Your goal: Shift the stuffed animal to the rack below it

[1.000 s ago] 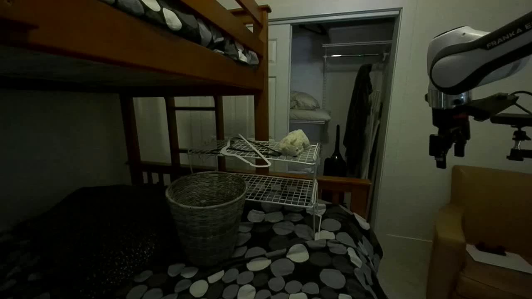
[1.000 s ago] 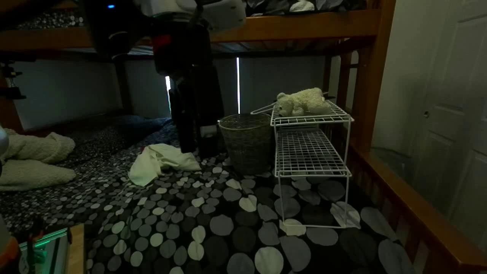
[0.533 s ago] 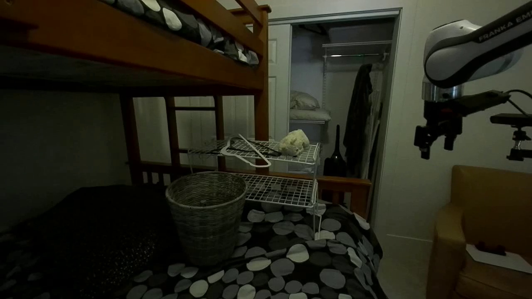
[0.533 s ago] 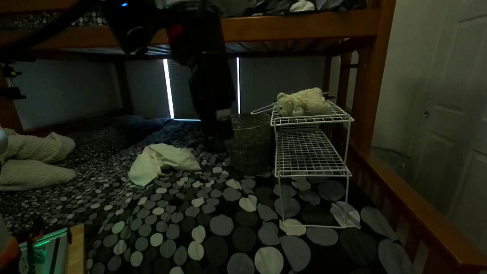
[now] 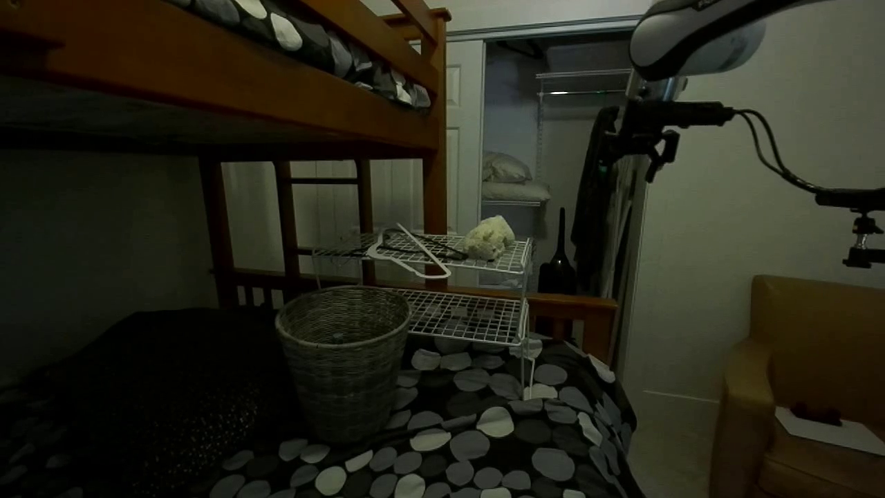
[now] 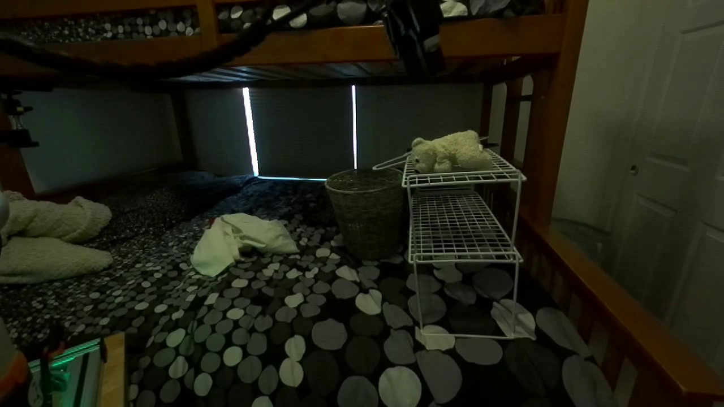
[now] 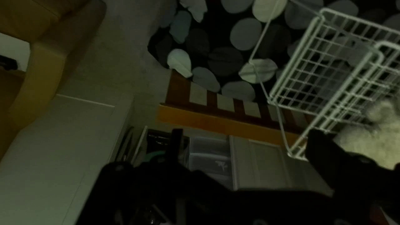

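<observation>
The stuffed animal [image 5: 489,238], a pale cream plush bear, lies on the top shelf of the white wire rack [image 5: 520,341]. In an exterior view the stuffed animal [image 6: 452,151] lies along the front of that shelf; the rack's lower shelf [image 6: 464,232] below it is bare. My gripper [image 5: 628,169] is open and empty, higher than the top shelf and apart from the toy. In the wrist view my gripper [image 7: 246,132] has its fingers wide apart; the stuffed animal [image 7: 381,137] shows at the right edge, partly hidden behind the right finger.
A woven basket [image 5: 346,373] stands beside the rack. Hangers [image 5: 411,252] lie on the top shelf and stick out past its edge. The upper bunk's wooden rail [image 6: 339,45] runs overhead. A white cloth [image 6: 240,240] lies on the bed. A tan armchair [image 5: 816,346] stands aside.
The arm has moved up and toward the rack, and the gripper has tilted. The stuffed animal and rack have not moved.
</observation>
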You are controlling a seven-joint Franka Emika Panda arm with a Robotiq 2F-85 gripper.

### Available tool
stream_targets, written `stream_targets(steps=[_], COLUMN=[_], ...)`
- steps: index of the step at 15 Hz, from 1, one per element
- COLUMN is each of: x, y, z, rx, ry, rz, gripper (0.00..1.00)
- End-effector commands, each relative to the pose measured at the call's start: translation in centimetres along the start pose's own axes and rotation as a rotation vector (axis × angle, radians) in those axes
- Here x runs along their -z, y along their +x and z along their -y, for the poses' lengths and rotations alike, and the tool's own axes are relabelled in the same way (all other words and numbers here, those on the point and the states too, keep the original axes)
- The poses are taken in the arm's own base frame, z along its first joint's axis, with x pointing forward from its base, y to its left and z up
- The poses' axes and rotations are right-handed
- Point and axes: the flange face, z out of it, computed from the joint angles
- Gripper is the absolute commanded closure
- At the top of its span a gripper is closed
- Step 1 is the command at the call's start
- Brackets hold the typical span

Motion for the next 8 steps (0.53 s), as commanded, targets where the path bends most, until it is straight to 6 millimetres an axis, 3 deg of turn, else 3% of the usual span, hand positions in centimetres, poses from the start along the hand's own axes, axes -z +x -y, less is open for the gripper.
stream_targets(steps=[1,2,4,8], x=[0.9,1.5,1.5,1.0], y=[1.2,2.2,3.2,3.7], z=[1.9,3.6,5.2,4.9], rx=[-0.042,-0.067,-0.087,-0.100], ry=[0.033,0.058,0.074,0.073], rz=[-0.015,-0.026,-0.029,-0.025], gripper=[0.00,0.00,0.00,0.00])
